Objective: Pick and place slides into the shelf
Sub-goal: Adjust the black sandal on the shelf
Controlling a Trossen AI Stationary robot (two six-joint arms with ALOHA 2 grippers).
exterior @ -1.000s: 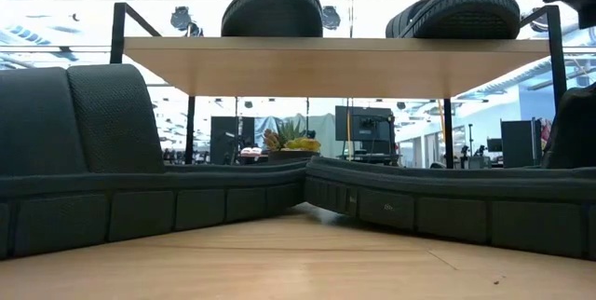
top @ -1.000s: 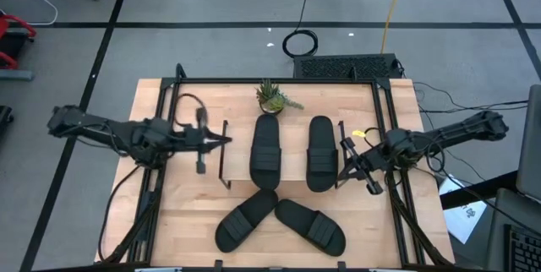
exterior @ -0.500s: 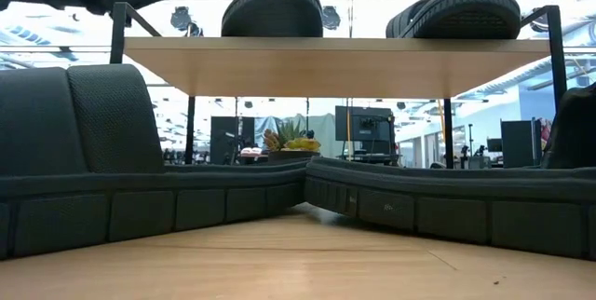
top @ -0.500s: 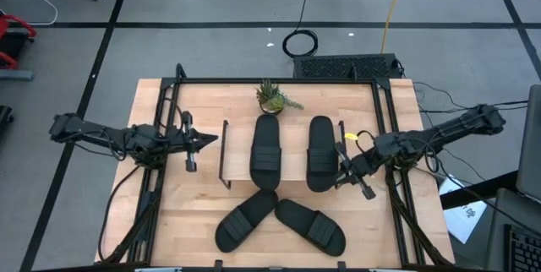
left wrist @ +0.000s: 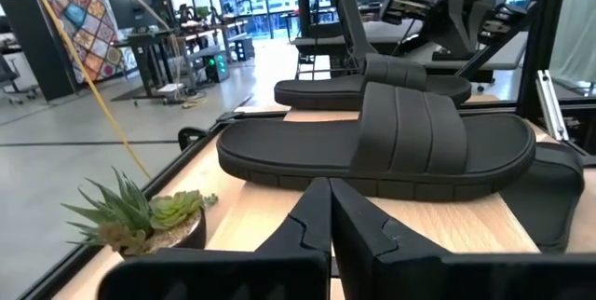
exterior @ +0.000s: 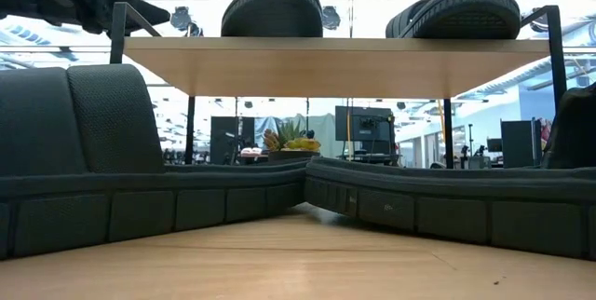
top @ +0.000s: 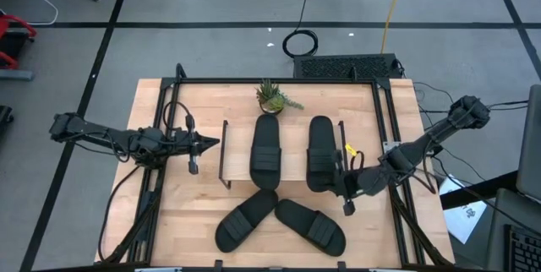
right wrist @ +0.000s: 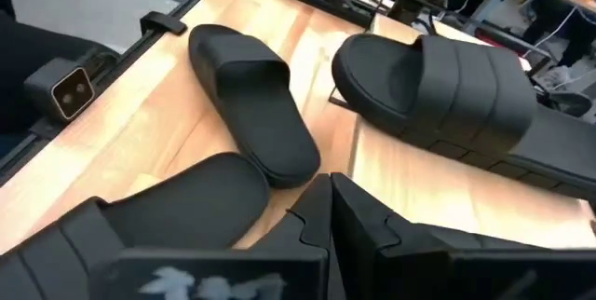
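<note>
Two black slides (top: pixel 265 152) (top: pixel 320 152) lie sole down, side by side, on the shelf's light wood top (top: pixel 293 160). Two more slides (top: pixel 245 220) (top: pixel 311 225) lie on the table in front of it, their ends close together. My left gripper (top: pixel 213 143) is shut and empty, left of the shelf's left end frame and pointing at it. My right gripper (top: pixel 340 190) is shut and empty, by the shelf's near right corner, at the near end of the right shelf slide. In the low view both table slides (exterior: pixel 74 170) (exterior: pixel 447 197) fill the foreground.
A small potted plant (top: pixel 272 96) stands at the table's far edge behind the shelf. Black frame rails (top: pixel 161 137) (top: pixel 390 137) run along the table's left and right sides. Bare wood (top: pixel 190 204) lies near left of the table slides.
My left gripper has drawn back a little from the shelf toward the table's left edge. My right gripper has gone mostly left and a little down, to the near end of the right shelf slide. The slides have kept still.
</note>
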